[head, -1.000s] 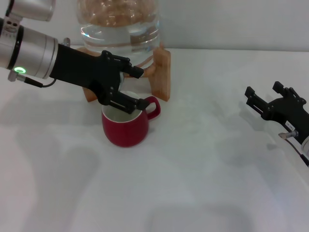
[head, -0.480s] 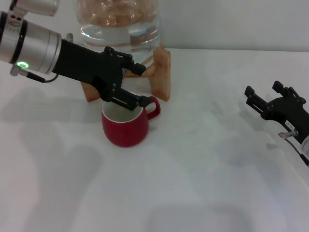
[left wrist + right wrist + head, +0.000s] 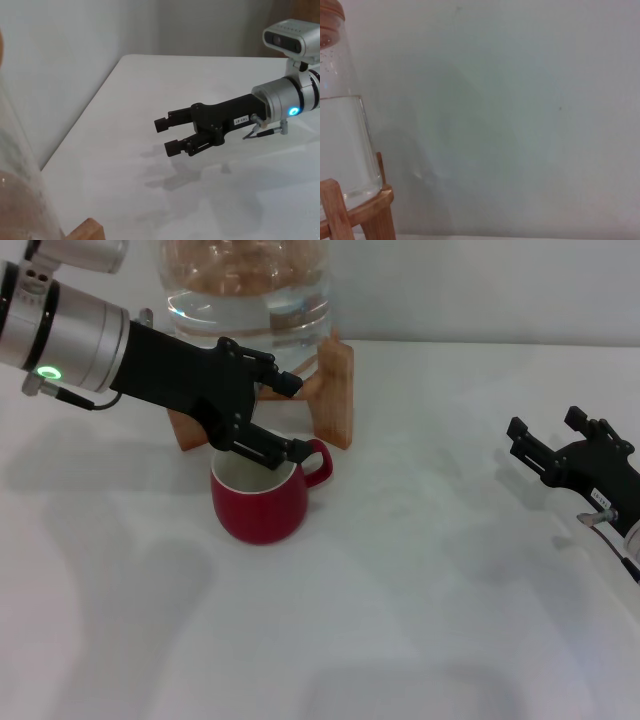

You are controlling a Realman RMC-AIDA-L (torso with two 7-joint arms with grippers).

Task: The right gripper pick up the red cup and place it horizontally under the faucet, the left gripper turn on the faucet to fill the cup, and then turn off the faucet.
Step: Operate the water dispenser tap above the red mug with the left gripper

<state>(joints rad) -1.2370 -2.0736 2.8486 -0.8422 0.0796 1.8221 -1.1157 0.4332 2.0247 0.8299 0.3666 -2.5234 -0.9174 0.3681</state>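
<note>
Reaching over cup point(image 3: 260, 505) by jug point(image 3: 245, 290): left hand point(image 3: 290, 420), fingers apart | right hand point(image 3: 545, 445) open, well apart above counter point(image 3: 400, 620)

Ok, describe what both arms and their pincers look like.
Left pincer: black pronged claw on a long black forearm, silver cylindrical cuff with a green light and a thin cable. Right pincer: black claw with a small white label, silver-white wrist, blue light, grey cables, a camera on top.
</note>
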